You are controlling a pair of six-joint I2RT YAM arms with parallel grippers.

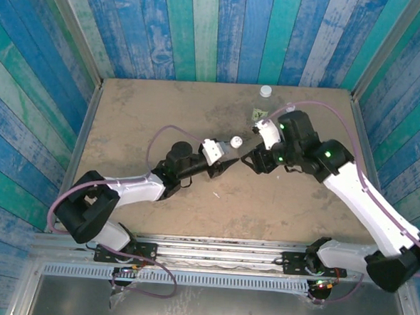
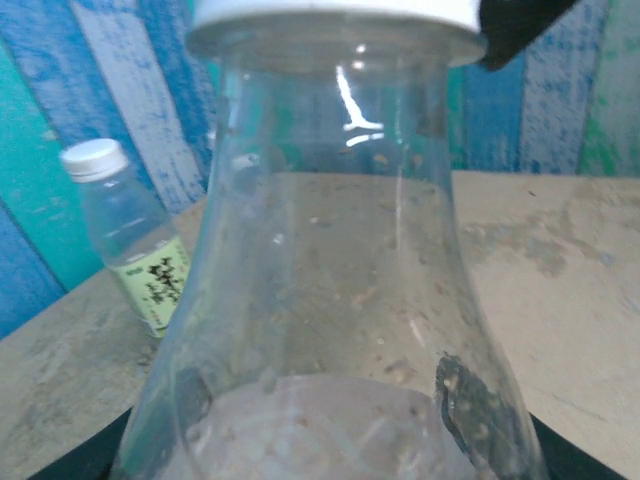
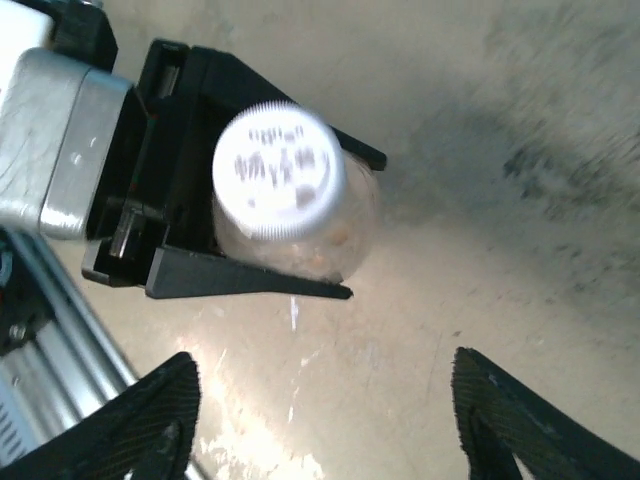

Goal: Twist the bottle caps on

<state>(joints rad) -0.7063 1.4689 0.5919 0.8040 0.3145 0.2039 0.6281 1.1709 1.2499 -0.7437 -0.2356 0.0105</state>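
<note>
- The left gripper (image 1: 222, 165) reaches out over the middle of the table (image 1: 141, 125), its black fingers (image 3: 250, 282) closed on either side of a clear bottle (image 2: 330, 300) and holding it upright
- This clear bottle has no label in the left wrist view; its lower part looks whitish and cloudy, and there is a dark smudge low on its right side
- A white cap (image 3: 280, 170) sits on the neck of the clear bottle, covering the mouth; whether it is screwed tight I cannot tell
- From the right wrist the white cap appears from above, ridged round its rim, with grey marks on its top that are too blurred to read
- The right gripper (image 3: 323, 355) hangs above the table just beside the held bottle, on its right in the top view; its jaws stand wide apart and hold nothing, with bare table between them
- The two grippers face each other tip to tip at mid-table, close but with a gap between them
- A green-yellow-labelled bottle (image 2: 140, 250) stands upright near the far edge of the table, close to the blue and green plank wall (image 1: 203, 28), well apart from both grippers
- It carries a second white cap (image 2: 93, 158) on its neck
</note>
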